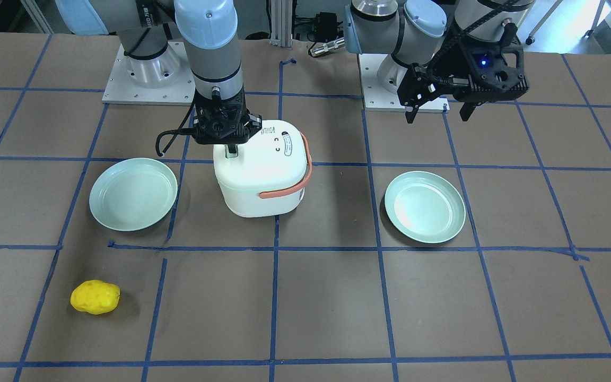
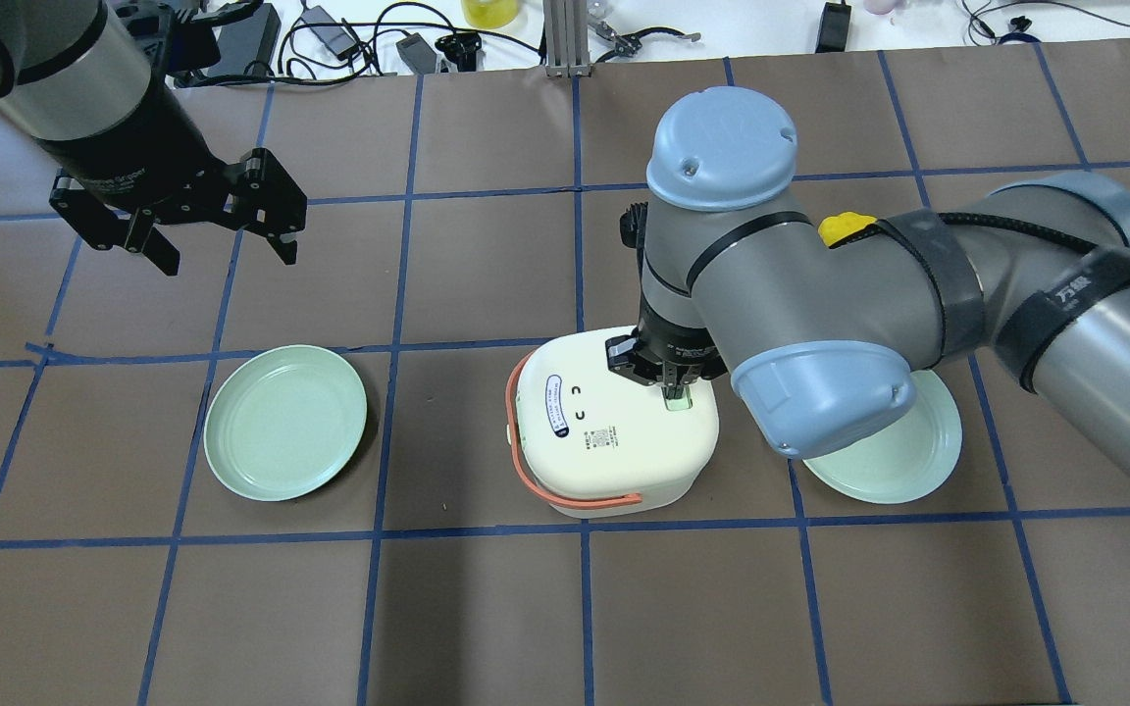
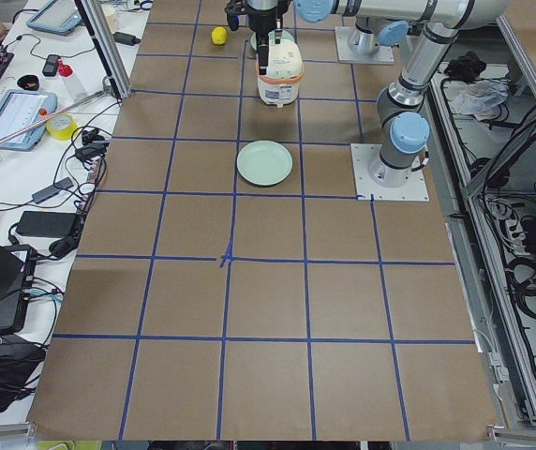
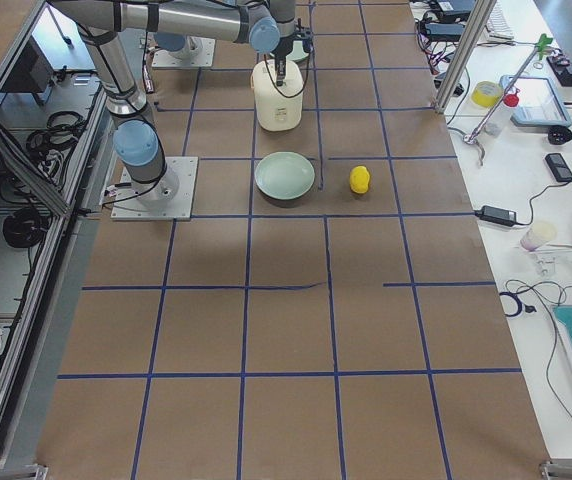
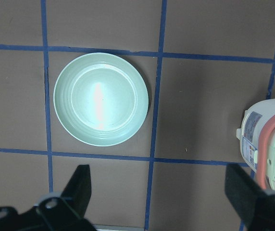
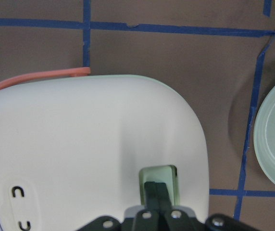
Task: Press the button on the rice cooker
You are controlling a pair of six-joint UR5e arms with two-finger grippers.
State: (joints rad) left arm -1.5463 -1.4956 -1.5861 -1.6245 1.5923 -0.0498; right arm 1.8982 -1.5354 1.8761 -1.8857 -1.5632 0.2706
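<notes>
A white rice cooker (image 1: pixel 263 175) with an orange handle stands mid-table; it also shows in the overhead view (image 2: pixel 614 431). Its pale green button (image 6: pixel 158 182) sits in a recess on the lid. My right gripper (image 6: pixel 157 191) is shut, fingertips together and resting on the button; in the front view it stands straight down over the lid (image 1: pixel 229 151). My left gripper (image 2: pixel 222 245) is open and empty, held high over the table away from the cooker, above a green plate (image 5: pixel 101 106).
Two pale green plates lie either side of the cooker (image 1: pixel 133 193) (image 1: pixel 425 207). A yellow potato-like object (image 1: pixel 95 297) lies near the front edge. Cables and gear sit beyond the table's far edge (image 2: pixel 379 39).
</notes>
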